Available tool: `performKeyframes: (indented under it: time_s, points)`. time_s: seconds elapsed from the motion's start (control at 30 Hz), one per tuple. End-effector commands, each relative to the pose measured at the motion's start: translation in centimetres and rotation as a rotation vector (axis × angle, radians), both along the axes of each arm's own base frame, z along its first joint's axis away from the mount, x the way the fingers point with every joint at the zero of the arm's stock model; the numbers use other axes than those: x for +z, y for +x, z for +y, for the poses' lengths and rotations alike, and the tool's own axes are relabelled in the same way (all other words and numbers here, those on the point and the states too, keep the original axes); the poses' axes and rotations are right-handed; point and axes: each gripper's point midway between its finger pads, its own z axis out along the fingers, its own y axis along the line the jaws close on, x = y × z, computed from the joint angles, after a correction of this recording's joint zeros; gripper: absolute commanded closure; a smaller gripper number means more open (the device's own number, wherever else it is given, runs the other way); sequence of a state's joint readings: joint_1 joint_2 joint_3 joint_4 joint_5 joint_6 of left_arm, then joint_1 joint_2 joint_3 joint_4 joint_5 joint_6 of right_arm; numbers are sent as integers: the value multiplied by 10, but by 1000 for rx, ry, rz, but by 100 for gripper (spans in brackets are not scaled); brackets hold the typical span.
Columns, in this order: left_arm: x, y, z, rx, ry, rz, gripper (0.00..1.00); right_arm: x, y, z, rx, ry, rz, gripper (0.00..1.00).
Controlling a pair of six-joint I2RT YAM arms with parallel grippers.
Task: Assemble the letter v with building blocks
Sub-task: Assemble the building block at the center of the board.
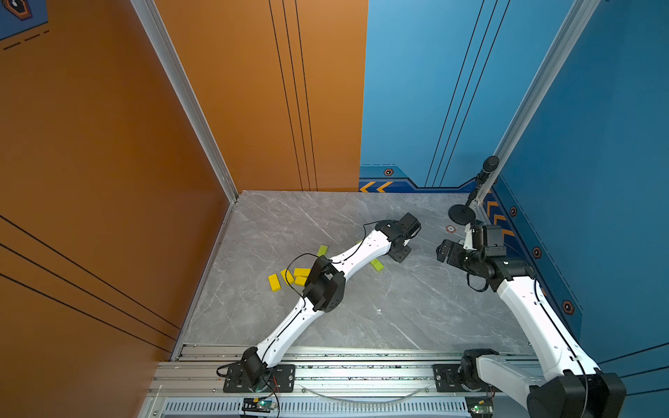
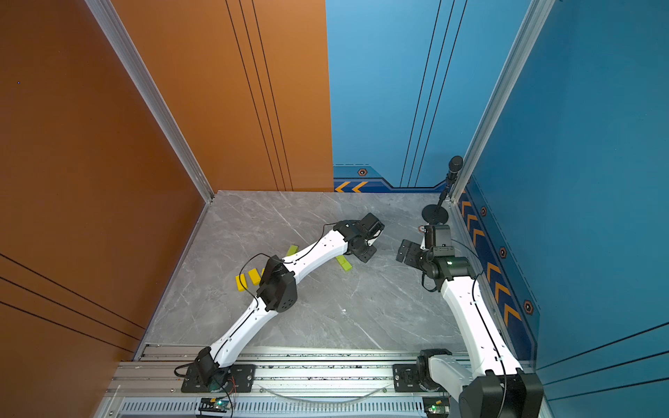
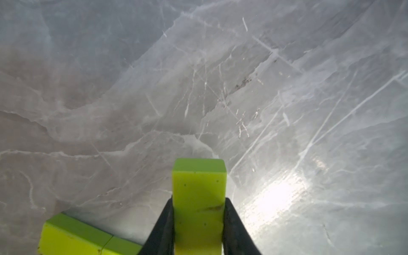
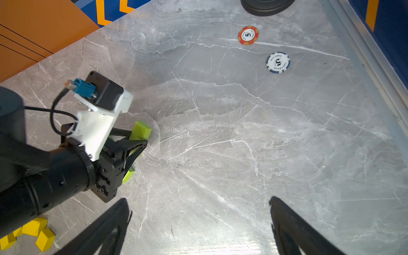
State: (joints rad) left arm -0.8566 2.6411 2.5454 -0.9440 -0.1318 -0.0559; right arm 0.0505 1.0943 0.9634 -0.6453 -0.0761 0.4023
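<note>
My left gripper (image 3: 198, 212) is shut on a lime-green block (image 3: 198, 194), whose free end sticks out past the fingertips, close over the grey marble table. In the right wrist view the same held block (image 4: 142, 130) shows at the left gripper (image 4: 136, 141), with another green block (image 4: 128, 174) beside it. More green blocks (image 3: 72, 236) lie next to the held one. In both top views a green block (image 1: 377, 265) lies near the left gripper (image 1: 400, 251); another (image 1: 322, 249) and several yellow blocks (image 1: 274, 282) lie beside the left arm. My right gripper (image 4: 198, 209) stands open and holds nothing.
A red poker chip (image 4: 248, 35) and a blue-white chip (image 4: 277, 62) lie near the back right. A microphone stand's round base (image 1: 461, 213) sits in the back right corner. Orange and blue walls close in the table (image 1: 398, 307); a metal rail (image 1: 362, 365) runs along the front.
</note>
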Motion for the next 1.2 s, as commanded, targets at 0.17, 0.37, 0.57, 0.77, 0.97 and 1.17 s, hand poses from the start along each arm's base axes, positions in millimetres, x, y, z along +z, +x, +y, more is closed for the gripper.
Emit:
performKeyframes:
  time_s: [0.17,0.37,0.57,0.77,0.97,1.17]
  points:
    - [-21,-6,14,14,63,36,75,-15,1,10,15,1,47,0]
    - [-35,-5,24,7,117,37,72,-14,1,12,22,-2,45,0]
    - [-33,-4,29,-12,137,29,71,-16,-1,11,22,-13,46,0]
    - [-37,-8,37,-36,171,44,68,-13,0,10,19,-19,33,0]
    - [-36,-9,43,-25,170,70,67,-14,0,10,20,-20,34,0]
    - [-32,-12,45,-18,158,85,67,-17,-1,11,21,-23,38,0]
